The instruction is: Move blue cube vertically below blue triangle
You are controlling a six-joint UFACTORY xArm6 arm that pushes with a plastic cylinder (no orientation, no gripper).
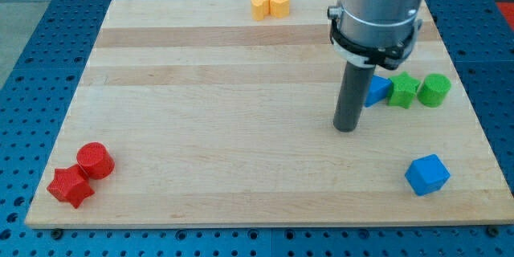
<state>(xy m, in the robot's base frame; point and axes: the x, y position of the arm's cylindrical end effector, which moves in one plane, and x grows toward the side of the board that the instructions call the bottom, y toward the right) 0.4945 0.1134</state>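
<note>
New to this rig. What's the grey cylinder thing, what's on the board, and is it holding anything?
There is one picture, from a single camera looking down at a slant on a wooden board. The grey cylinder is the end of a robot arm. It has no grasping tool, only a dark rod; my tip slides on the board and pushes blocks. It holds nothing.

On the board: a blue triangle just right of the rod, next to a green star and a green cylinder. The blue cube sits lower right, apart from my tip. Two yellow blocks are at the top edge. A red cylinder and a red star are lower left.

The job is to push the cube below the triangle.
</note>
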